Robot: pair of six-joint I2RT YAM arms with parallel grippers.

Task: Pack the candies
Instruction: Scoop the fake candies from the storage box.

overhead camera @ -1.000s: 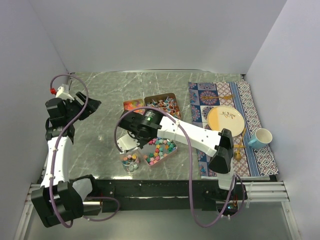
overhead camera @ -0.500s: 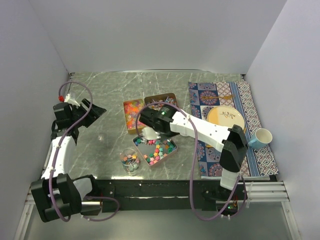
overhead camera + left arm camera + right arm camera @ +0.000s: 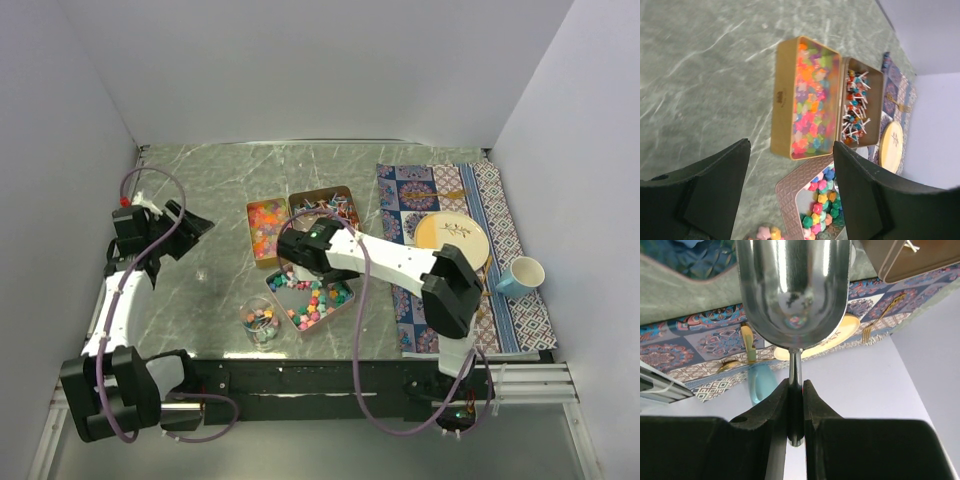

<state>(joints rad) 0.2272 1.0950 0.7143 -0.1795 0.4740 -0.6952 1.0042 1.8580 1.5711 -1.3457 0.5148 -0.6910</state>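
Note:
Three open tins hold the candies: orange-pink-yellow bits (image 3: pixel 810 100), lollipops and pastel stars in a textured tin (image 3: pixel 822 205). In the top view that star tin (image 3: pixel 335 308) lies nearest the arms, with a small glass jar (image 3: pixel 260 322) of stars to its left. My right gripper (image 3: pixel 796 392) is shut on the thin handle of a shiny metal scoop (image 3: pixel 792 285); I see no candy on the scoop. It hovers over the far-left end of the star tin (image 3: pixel 297 262). My left gripper (image 3: pixel 792 147) is open and holds nothing, well left of the tins (image 3: pixel 192 228).
A patterned mat (image 3: pixel 400 205) covers the right side of the table, carrying a cream plate (image 3: pixel 452 240), a blue mug (image 3: pixel 520 275) and gold cutlery (image 3: pixel 475 300). Grey walls close in on three sides.
The right arm has swung the scoop to the right, to over the star tin. The left arm dropped and turned a little.

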